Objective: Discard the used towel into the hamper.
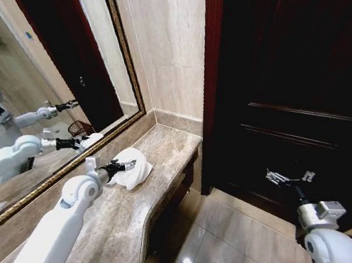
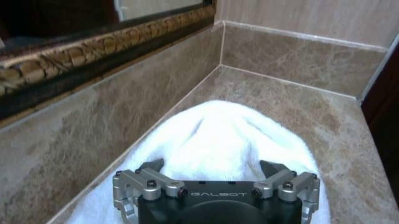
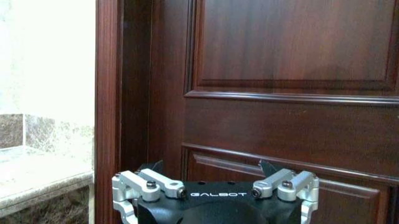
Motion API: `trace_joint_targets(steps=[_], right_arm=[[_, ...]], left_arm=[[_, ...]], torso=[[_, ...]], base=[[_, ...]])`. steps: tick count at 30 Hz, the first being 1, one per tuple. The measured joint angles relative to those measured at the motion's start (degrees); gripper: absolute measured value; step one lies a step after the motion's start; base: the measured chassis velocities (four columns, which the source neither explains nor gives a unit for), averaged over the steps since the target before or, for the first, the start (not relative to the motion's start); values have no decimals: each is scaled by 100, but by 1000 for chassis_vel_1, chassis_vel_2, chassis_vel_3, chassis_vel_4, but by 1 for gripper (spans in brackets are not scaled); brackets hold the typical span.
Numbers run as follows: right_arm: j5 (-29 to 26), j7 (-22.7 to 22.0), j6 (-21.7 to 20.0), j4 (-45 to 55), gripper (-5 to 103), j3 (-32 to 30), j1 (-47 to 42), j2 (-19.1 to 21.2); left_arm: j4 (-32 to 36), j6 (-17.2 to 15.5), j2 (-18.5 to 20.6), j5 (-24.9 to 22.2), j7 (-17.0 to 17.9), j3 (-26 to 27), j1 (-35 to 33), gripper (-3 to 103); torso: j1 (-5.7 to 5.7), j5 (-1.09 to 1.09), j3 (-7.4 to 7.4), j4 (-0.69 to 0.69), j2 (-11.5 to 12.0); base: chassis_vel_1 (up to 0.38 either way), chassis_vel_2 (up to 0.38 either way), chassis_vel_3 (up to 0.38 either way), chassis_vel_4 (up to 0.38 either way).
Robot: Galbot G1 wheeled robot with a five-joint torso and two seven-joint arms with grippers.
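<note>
I have the left arm stretched forward along the counter, forearm angled up and away from me toward the far end. The left gripper sits at the near edge of the towel, a white crumpled heap lying on the marble near the far corner, just short of the backsplash. In the left wrist view the towel mounds up directly ahead of the gripper, with the finger bases spread to either side of it. The fingers are apart, not pinched on the fabric.

The right arm is held low on my right, elbow down, wrist raised. The right gripper points at the dark door, off the counter and well apart from the towel. Its fingers stand apart with nothing between them; the right wrist view shows the same spread fingers facing the door panels.

A mirror runs along the left wall above the counter. In its reflection I see a small wire basket.
</note>
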State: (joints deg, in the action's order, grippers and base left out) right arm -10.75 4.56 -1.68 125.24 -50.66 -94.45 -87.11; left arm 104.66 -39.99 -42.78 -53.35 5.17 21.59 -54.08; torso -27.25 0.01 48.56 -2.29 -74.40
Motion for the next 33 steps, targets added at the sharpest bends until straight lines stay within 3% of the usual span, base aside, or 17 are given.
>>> trace_joint_targets(steps=[25, 33], right_arm=[[-32, -87, 71, 290, 100, -54, -215, -13], [-33, -93, 61, 305, 100, -41, -180, -13]], left_arm=[[-228, 85, -212, 527, -162, -142, -123, 103], [-248, 88, -239, 669, -169, -142, -172, 85]], torso=[[1, 0, -1, 0, -1], [1, 0, -1, 0, -1]], base=[[0, 0, 0, 0], [0, 0, 0, 0]])
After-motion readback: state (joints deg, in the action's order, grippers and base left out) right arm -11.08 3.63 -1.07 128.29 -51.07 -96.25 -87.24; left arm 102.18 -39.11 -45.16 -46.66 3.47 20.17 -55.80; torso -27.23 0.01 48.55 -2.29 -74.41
